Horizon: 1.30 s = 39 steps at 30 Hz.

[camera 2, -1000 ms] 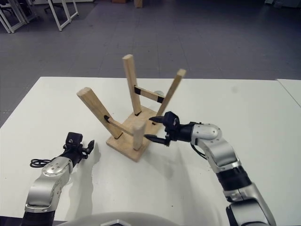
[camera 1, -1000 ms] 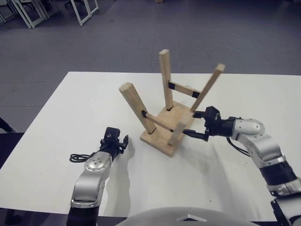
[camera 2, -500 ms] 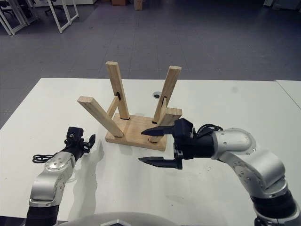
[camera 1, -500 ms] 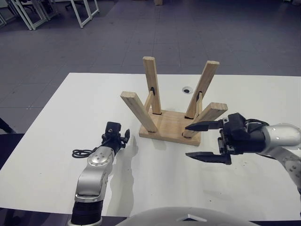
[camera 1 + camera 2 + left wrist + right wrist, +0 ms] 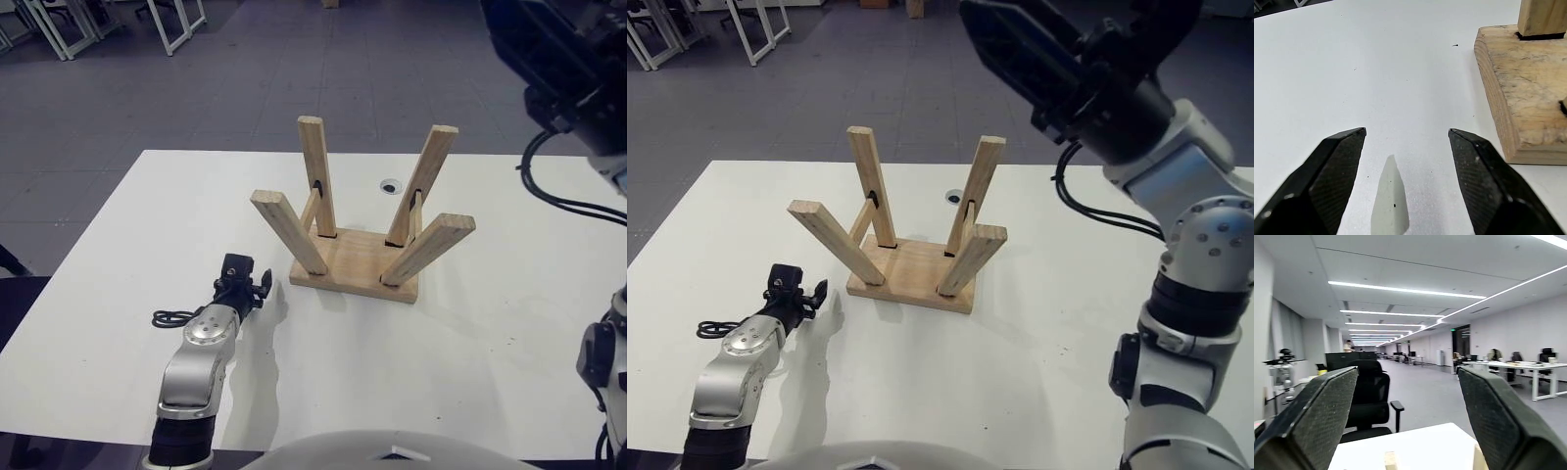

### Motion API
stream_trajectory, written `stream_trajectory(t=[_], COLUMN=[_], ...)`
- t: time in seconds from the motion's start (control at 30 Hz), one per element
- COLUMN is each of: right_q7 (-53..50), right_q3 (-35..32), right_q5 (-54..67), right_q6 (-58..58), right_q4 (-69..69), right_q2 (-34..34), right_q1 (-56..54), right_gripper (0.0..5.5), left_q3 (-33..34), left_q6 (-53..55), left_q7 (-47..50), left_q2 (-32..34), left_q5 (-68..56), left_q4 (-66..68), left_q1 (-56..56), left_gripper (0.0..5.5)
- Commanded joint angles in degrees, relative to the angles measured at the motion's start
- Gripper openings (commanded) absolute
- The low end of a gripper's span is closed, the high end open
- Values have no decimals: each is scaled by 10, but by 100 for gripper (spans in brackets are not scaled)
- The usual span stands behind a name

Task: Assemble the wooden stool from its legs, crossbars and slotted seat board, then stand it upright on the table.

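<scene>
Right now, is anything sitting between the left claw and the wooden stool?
Nothing visible does. Just a stretch of white table separates the open left gripper from the stool, which rests upside down on its seat, legs up.

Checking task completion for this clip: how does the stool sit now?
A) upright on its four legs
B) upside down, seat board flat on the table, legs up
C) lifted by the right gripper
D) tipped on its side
B: the seat board lies flat on the table and the legs point upward.
</scene>
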Motion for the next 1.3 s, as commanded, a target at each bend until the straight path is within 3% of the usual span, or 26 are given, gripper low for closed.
stream_trajectory(t=[0.03,0.1,0.2,0.43,0.57,0.7,0.87,1.1,1.3], right_q7=[95,138,152,51,8,103,252,466,525], right_q3=[114,199,217,78,7,7,5,60,96], right_q5=[-131,-258,-303,-116,-78,-150,-199,-290,-340], right_q6=[10,-21,-32,40,49,43,48,15,-10], right_q4=[-11,27,71,15,69,122,171,218,225], right_q2=[-31,-62,-41,27,24,-43,-119,-196,-185], right_q1=[95,148,144,50,-27,-2,59,113,106], right_gripper=[371,371,371,371,371,371,373,373,373], left_q3=[2,2,2,7,55,144,179,132,88], left_q6=[-1,-1,0,-9,-36,-97,-107,-93,-95], left_q7=[-7,-7,-6,-9,-52,-203,-387,-566,-631], left_q2=[5,4,2,1,17,86,179,275,318], left_q5=[1,1,0,-5,-51,-167,-285,-336,-322], left_q4=[12,14,12,9,3,16,75,164,198], left_q1=[-9,-10,-6,-3,-7,-42,-106,-178,-207], left_gripper=[313,313,313,313,313,313,395,407,407])
